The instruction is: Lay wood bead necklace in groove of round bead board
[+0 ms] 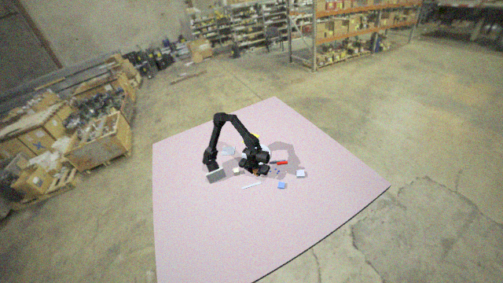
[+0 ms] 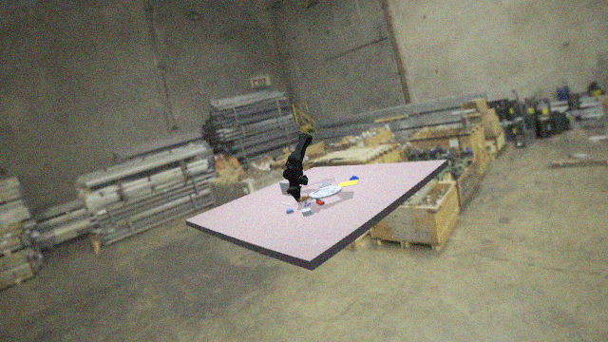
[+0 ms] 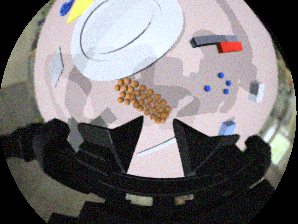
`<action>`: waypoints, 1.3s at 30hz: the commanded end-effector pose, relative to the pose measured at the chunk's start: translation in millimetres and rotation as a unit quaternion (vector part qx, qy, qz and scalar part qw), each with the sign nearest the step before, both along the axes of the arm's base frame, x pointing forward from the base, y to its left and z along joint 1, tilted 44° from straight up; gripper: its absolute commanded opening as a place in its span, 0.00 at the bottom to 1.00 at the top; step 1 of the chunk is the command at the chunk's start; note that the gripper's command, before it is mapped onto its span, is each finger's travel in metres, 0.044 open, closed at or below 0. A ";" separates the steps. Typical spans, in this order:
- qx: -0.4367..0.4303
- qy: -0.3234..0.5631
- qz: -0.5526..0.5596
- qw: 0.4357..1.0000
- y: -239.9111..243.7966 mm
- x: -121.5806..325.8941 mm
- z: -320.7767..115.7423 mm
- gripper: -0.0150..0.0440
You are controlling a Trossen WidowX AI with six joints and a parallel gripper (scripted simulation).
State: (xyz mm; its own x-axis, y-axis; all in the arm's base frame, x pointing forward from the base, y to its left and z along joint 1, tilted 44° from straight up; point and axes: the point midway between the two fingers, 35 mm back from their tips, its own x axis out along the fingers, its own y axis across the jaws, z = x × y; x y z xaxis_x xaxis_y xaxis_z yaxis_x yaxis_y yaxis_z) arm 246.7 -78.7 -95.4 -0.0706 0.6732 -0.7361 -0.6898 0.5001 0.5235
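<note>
In the wrist view, the black gripper has its fingers apart. The brown bead necklace lies in a bunch at its 12 o'clock, off the round board, which is at the beads' 11 o'clock.

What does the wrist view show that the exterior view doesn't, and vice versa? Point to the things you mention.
Wrist only: the pincer's (image 3: pixel 159 120) two separate fingers, the gap between them, and the board's inner ring line as a clear loop.

Exterior only: the arm's (image 2: pixel 296 161) raised links and the tabletop's front corner.

Both: beads (image 2: pixel 303 199) (image 3: pixel 142 100) off the board (image 2: pixel 326 192) (image 3: pixel 167 37), plus a red block (image 2: pixel 320 202) (image 3: pixel 230 47).
</note>
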 end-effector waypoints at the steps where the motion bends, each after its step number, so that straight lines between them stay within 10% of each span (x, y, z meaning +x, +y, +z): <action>1: 0.000 -0.001 0.000 1.000 -0.3 0.4 0.4 0.41; 5: 0.000 -0.001 0.000 1.000 -0.3 0.4 0.4 0.25; 39: 0.000 -0.001 0.000 1.000 -0.3 0.4 0.4 0.25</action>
